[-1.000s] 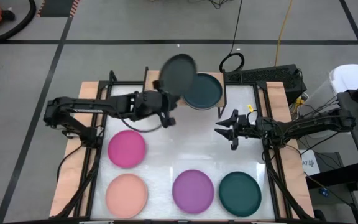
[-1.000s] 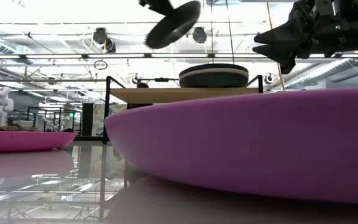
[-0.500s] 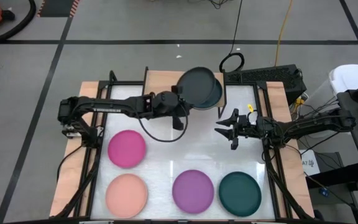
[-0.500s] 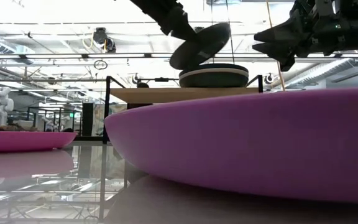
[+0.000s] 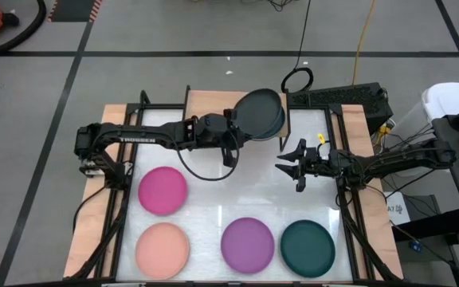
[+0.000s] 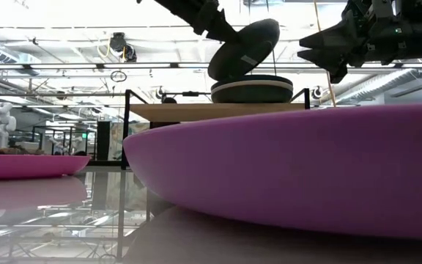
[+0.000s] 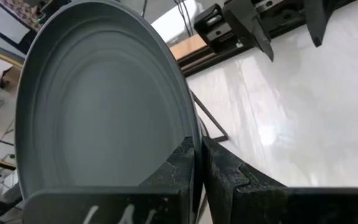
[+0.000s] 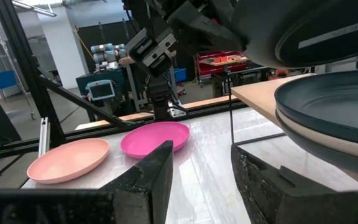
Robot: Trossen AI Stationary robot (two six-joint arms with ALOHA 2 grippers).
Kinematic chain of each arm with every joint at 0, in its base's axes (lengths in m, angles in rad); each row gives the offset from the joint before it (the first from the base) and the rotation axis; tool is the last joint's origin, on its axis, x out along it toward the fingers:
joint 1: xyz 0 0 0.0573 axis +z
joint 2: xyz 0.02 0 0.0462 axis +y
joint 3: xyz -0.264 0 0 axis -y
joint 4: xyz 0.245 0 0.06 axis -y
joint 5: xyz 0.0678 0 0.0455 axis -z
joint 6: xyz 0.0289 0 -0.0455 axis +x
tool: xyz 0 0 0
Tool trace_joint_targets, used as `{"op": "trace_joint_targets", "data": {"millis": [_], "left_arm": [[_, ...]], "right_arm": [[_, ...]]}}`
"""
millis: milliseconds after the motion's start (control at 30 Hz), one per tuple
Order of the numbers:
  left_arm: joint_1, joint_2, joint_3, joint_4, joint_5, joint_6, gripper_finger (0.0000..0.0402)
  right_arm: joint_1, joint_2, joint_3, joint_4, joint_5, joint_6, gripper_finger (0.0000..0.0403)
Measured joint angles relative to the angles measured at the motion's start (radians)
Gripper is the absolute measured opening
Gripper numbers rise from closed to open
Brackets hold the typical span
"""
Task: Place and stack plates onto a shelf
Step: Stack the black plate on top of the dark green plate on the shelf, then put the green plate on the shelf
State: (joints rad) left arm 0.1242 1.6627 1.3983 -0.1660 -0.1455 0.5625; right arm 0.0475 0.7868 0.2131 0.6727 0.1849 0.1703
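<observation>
My left gripper [image 5: 234, 127] is shut on a charcoal plate [image 5: 260, 112], which tilts above the stack on the light-wood shelf [image 5: 210, 101]. That stack [image 6: 252, 88] shows a dark teal plate [image 8: 328, 102] over a beige one [image 8: 319, 140], with a dark one beneath. The tilted plate's lower edge [image 6: 218, 73] is close over the stack's rim; whether they touch I cannot tell. My right gripper [image 5: 287, 166] hangs open above the table, right of centre, holding nothing. Magenta [image 5: 162, 190], salmon [image 5: 162, 247], purple [image 5: 248, 243] and teal [image 5: 307, 248] plates lie flat on the table. My left gripper pinches the charcoal plate's rim [image 7: 191, 134] between its two fingers [image 7: 219, 171], one on the inner face and one on the underside. It comes from the table's left, slanting down. The plate is lifted clear of the table and tilts, its far edge raised over the stack.
The shelf's left half [image 5: 202, 100] is bare wood. Black rails [image 5: 126, 183] run along both sides of the white table top. A coiled cable [image 5: 297, 80] and dark equipment [image 5: 349, 97] sit beyond the table's far edge.
My left gripper has carried the charcoal plate toward the table's right, from above the shelf's left half to over the stack, and lowered it. The plate has stayed tilted and stands a little steeper now. My right arm has kept still.
</observation>
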Motion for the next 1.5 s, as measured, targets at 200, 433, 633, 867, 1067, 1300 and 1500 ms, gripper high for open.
{"op": "trace_joint_targets", "data": {"millis": [200, 433, 633, 867, 1067, 1300, 1500], "left_arm": [[0.001, 0.000, 0.000, 0.016, 0.010, 0.005, 0.0028], [0.019, 0.000, 0.000, 0.015, 0.010, -0.013, 0.0066], [0.019, 0.000, 0.000, 0.020, 0.011, -0.033, 0.0126], [0.011, -0.001, 0.000, 0.123, 0.004, -0.062, 0.0136], [-0.005, -0.042, -0.001, 0.100, -0.050, -0.074, 0.0136], [-0.013, -0.167, -0.001, 0.000, -0.158, -0.129, 0.0136], [-0.008, -0.266, 0.000, -0.216, -0.257, -0.300, 0.0136]], "right_arm": [[0.000, 0.000, 0.000, 0.000, -0.001, 0.000, 0.0143], [0.000, 0.000, 0.000, 0.000, -0.002, 0.000, 0.0143], [0.000, 0.000, 0.000, 0.000, -0.001, -0.002, 0.0143], [0.000, 0.000, 0.000, -0.011, -0.002, 0.000, 0.0143], [0.000, 0.000, 0.000, -0.049, -0.004, 0.001, 0.0143], [0.000, 0.000, 0.000, -0.124, -0.006, 0.053, 0.0143], [0.000, -0.001, 0.000, -0.153, -0.032, 0.107, 0.0143]]}}
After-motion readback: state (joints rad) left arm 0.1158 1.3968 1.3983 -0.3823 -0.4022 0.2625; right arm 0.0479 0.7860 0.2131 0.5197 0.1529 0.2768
